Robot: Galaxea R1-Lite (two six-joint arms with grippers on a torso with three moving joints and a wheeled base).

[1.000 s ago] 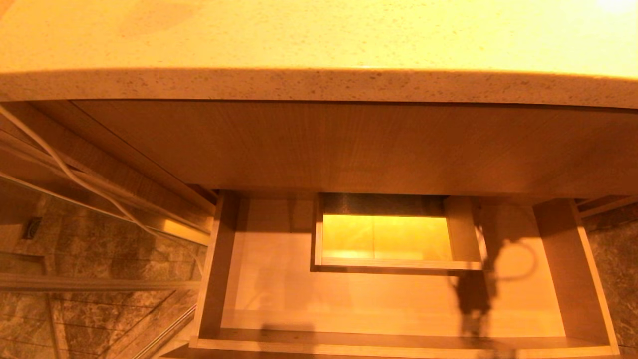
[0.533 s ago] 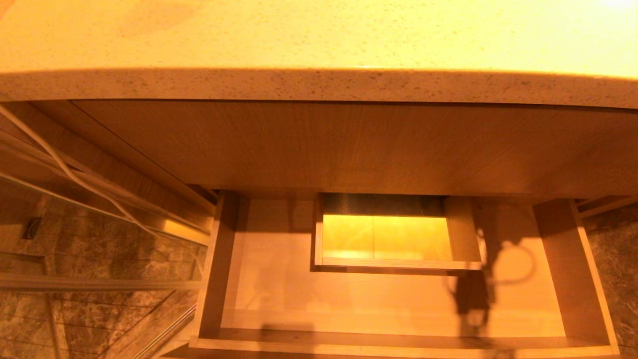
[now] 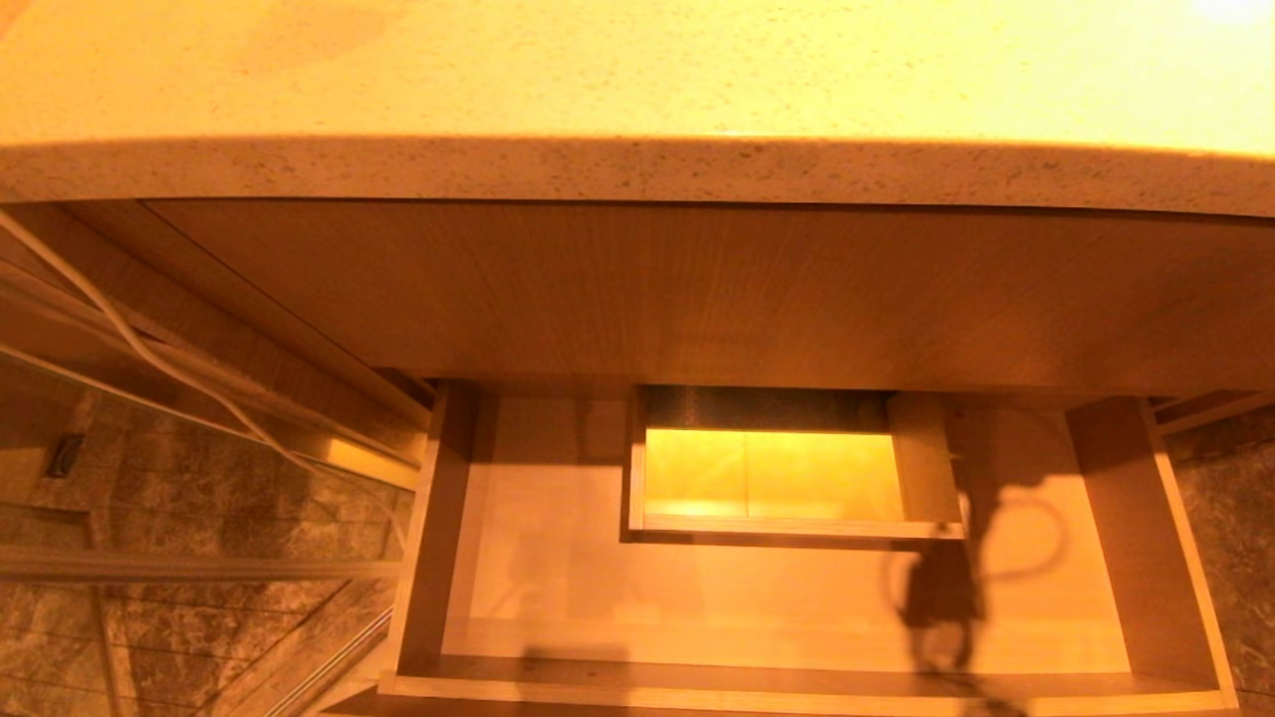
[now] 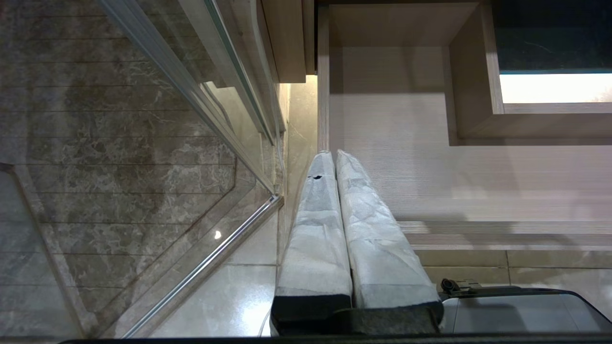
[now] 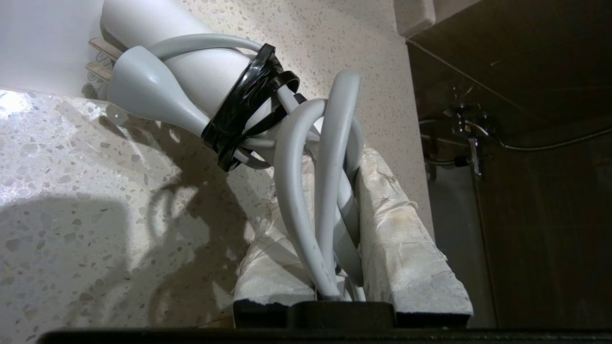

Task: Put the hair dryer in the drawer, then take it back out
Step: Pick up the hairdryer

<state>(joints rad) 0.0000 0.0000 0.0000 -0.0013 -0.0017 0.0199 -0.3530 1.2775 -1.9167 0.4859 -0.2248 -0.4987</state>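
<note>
Dryer (image 5: 201, 81), cord pinched in the right end effector (image 5: 334, 191), has its shadow sliding toward six o'clock across the open drawer (image 3: 558, 558); left end effector (image 4: 334, 162) pressed together, parked.

Speckled stone countertop (image 3: 637, 80) under warm light, dark marbled floor tiles (image 3: 179, 617), glass panel (image 4: 201, 95) alongside.

One drawer (image 3: 797, 597); one hair dryer (image 5: 191, 81); two grippers (image 4: 334, 157) (image 5: 334, 200).
</note>
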